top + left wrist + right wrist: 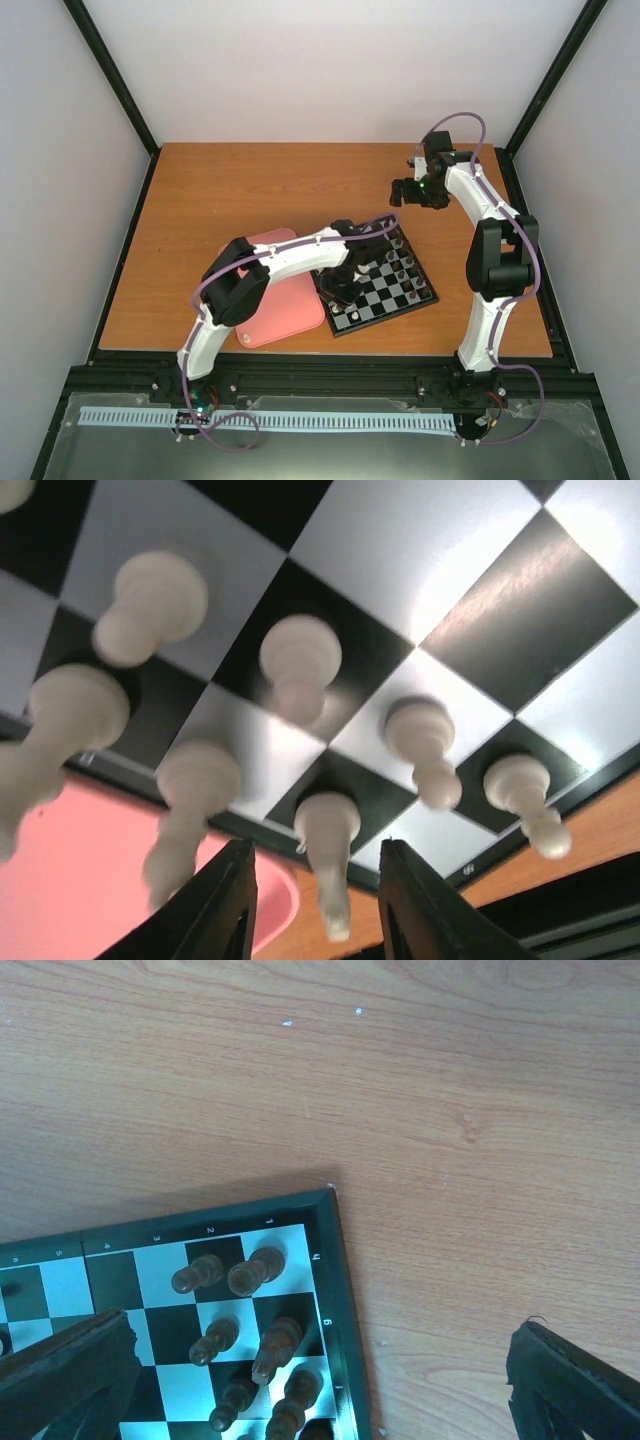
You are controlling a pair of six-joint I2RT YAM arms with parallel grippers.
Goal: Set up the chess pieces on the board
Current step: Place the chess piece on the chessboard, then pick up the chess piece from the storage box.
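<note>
Top view: the left gripper (pixel 343 283) hangs low over the left side of the board (pixel 385 322), beside the pink tray (pixel 280 322). The right gripper (pixel 412 190) is raised at the far right.

Left wrist: the jaws are parted around a standing cream piece (pixel 328 830), not gripping it, with other cream pieces (pixel 300 660) close by. This placement looks finished, so the next move should be a straight lift clear.

Right wrist: the fingers (pixel 70 1370) are spread wide and empty above the dark pieces (pixel 255 1270).

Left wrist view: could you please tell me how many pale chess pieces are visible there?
8 pale pieces: three in the row along the rim of the board, four in the next row, one cut off at the picture's top-left corner. More may sit out of frame.
</note>
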